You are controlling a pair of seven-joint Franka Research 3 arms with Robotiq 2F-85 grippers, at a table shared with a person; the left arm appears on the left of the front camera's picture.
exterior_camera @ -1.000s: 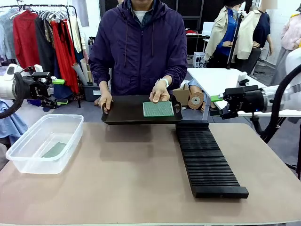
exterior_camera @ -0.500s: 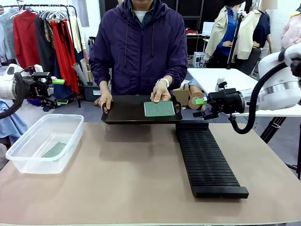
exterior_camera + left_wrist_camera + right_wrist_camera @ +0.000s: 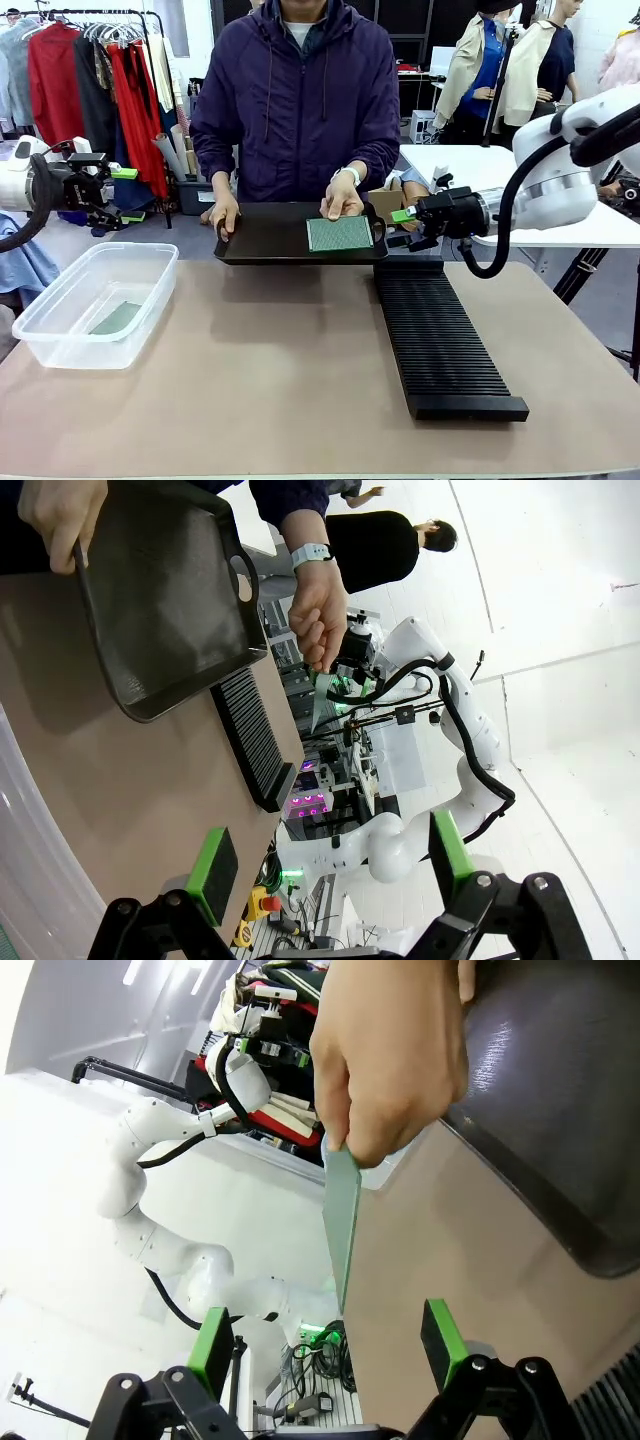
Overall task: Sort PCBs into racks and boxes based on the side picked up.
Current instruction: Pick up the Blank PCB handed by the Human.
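Note:
A person's hand (image 3: 342, 197) holds a green PCB (image 3: 338, 233) over a black tray (image 3: 265, 235) at the far edge of the table. My right gripper (image 3: 398, 228) is open just right of that board, not touching it. In the right wrist view the PCB (image 3: 342, 1222) hangs edge-on from the hand (image 3: 395, 1055), ahead of my open right gripper (image 3: 328, 1348). My left gripper (image 3: 130, 195) is open and empty at the far left, above the clear box (image 3: 95, 300), which holds one PCB (image 3: 117, 318). The black ribbed rack (image 3: 440, 335) lies at right with nothing in its slots.
The person's other hand (image 3: 224, 214) grips the tray's left end. In the left wrist view the tray (image 3: 170, 590), rack (image 3: 250, 740) and my open left gripper (image 3: 330, 865) show. A white table (image 3: 470, 170) stands behind the right arm. Bare tabletop (image 3: 280, 370) lies between box and rack.
My right gripper has moved left, from a little farther right to just beside the held PCB. The left arm, tray and box stayed still.

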